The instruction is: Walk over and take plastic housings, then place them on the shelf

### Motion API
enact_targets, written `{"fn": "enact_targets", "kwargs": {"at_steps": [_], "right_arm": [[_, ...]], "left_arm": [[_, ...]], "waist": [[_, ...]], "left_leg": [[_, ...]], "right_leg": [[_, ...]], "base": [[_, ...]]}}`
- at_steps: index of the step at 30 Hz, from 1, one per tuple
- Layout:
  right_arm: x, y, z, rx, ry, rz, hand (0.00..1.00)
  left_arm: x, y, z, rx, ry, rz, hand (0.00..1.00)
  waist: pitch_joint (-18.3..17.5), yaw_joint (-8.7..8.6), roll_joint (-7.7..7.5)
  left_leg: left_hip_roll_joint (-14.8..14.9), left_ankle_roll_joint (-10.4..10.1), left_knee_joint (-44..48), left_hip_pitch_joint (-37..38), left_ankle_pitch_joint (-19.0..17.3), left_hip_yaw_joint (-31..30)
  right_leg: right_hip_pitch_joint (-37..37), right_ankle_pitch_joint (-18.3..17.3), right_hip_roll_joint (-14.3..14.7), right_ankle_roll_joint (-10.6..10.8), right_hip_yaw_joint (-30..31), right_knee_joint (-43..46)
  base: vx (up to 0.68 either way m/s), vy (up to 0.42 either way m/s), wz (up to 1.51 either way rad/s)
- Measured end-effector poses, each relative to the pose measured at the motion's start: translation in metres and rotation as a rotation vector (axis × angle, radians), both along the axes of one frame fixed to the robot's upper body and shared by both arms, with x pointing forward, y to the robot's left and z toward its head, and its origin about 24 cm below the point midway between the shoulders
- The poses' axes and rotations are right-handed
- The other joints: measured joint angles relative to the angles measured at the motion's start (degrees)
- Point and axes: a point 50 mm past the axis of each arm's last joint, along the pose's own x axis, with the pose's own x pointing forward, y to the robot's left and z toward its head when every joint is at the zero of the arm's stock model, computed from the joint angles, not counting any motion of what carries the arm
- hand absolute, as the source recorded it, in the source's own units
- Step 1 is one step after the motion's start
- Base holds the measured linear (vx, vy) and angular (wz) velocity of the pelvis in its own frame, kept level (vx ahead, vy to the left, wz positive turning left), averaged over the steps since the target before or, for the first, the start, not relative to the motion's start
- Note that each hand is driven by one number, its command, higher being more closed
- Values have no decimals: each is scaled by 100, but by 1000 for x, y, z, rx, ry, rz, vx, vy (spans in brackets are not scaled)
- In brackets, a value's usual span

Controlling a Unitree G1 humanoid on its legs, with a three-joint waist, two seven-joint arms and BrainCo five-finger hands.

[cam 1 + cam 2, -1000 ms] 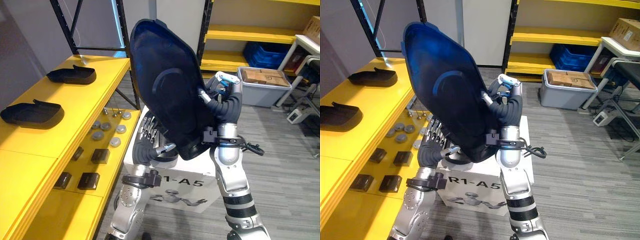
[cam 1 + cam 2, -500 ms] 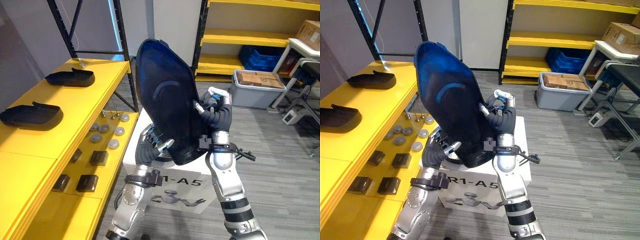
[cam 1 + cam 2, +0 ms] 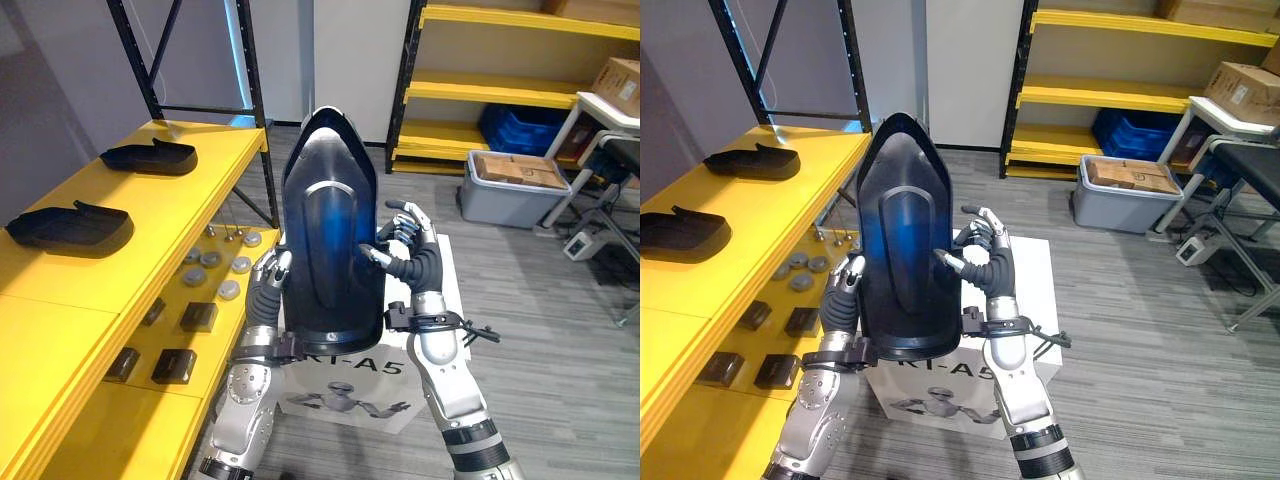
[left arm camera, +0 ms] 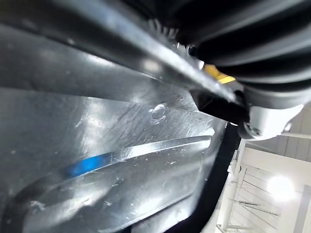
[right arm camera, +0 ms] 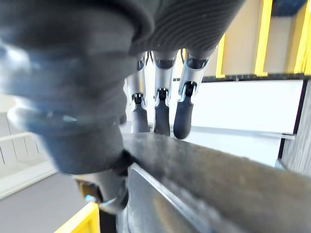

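A large dark blue-black plastic housing [image 3: 330, 250] stands upright in front of me, its pointed end up, held between both hands. My left hand [image 3: 267, 290] grips its left edge, thumb on the front and fingers hidden behind. My right hand [image 3: 402, 245] rests against the right edge with straight, spread fingers [image 5: 160, 114] reaching past the rim of the housing [image 5: 204, 184]. The left wrist view shows the housing's glossy surface [image 4: 97, 145] from very close. Two more black housings [image 3: 150, 155] [image 3: 70, 228] lie on the yellow shelf top [image 3: 200, 200] at my left.
Below the yellow top, a lower shelf carries several small grey discs [image 3: 215, 265] and black blocks [image 3: 175, 362]. A white box [image 3: 350, 385] stands under my hands. A grey tote [image 3: 515, 190] and a blue crate [image 3: 515, 125] sit by the back rack; grey floor lies open at right.
The housing has swung from tilted to upright, facing me. My right hand has let go of its curl and spread out; my left hand has closed on the left edge.
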Motion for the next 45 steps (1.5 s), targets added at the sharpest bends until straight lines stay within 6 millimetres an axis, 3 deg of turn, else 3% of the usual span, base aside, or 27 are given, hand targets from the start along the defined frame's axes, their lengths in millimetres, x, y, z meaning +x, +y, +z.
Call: {"fn": "enact_targets", "kwargs": {"at_steps": [5,10,16,19,20,24,26,28,29,30,35,38,45], "right_arm": [[-7,-12,18,110,-75,11,0],[-16,-45,35,220,-177,-84,0],[-34,-109,48,347,-308,-289,0],[-55,-155,37,305,-297,-478,0],[-59,-162,34,296,-283,-507,0],[-78,-198,-21,212,-16,-664,0],[-94,-210,-72,138,257,-731,0],[-107,-214,-103,117,425,-751,0],[-119,-215,-129,127,553,-764,0],[-131,-212,-151,155,665,-772,0],[-172,-183,-217,279,997,-730,0],[-185,-159,-243,329,1141,-645,0],[-195,-114,-271,385,1308,-471,0]], "left_arm": [[-6,8,-1,-24,0,42,100],[-12,25,-10,-14,36,116,100],[-20,41,-15,46,54,191,100],[-25,55,-13,71,49,250,100],[-26,57,-13,75,46,262,100],[-39,74,-10,127,42,329,100],[-49,78,-12,155,53,341,100],[-54,78,-14,174,66,331,100],[-57,78,-16,183,74,325,100],[-60,78,-17,184,84,324,100],[-70,78,-17,166,89,332,100],[-70,77,-14,160,76,328,100],[-69,69,-14,128,71,306,100]], "waist": [[-5,7,-8],[-5,-7,-10],[-5,-48,-10],[-5,-110,-10],[-5,-130,-10],[-4,-264,-8],[-12,-284,6],[-23,-284,26],[-25,-283,37],[-30,-282,47],[-43,-240,68],[-38,-214,72],[-24,-43,58]], "left_leg": [[17,-8,0,25,-8,97],[47,-45,-1,65,-38,177],[66,-64,0,70,-58,262],[69,-65,0,69,-66,269],[73,-67,0,69,-67,270],[97,-92,-1,66,-91,279],[106,-148,-2,47,-137,279],[105,-147,-3,30,-140,276],[106,-147,-3,27,-143,275],[108,-143,-3,27,-147,274],[135,-123,-1,84,-156,299],[132,-144,-2,157,-220,272],[81,-115,-3,144,-240,75]], "right_leg": [[-14,23,10,-16,87,-21],[-19,33,33,-19,161,-33],[-17,74,53,-11,238,-110],[-19,80,59,-1,267,-112],[-19,80,62,-1,268,-112],[-32,77,87,-1,277,-118],[-32,63,99,21,275,-170],[-34,59,99,30,271,-193],[-34,58,99,31,267,-196],[-31,58,100,30,262,-194],[27,72,91,9,244,-172],[141,46,65,35,165,-176],[212,-104,4,113,-67,-52]], "base": [[-3,1,-9],[-12,2,-9],[1,3,-7],[4,2,-1],[0,0,0],[-7,-2,-2],[0,0,0],[0,0,0],[0,0,0],[0,0,0],[4,-1,-1],[-3,3,8],[-12,2,19]]}}
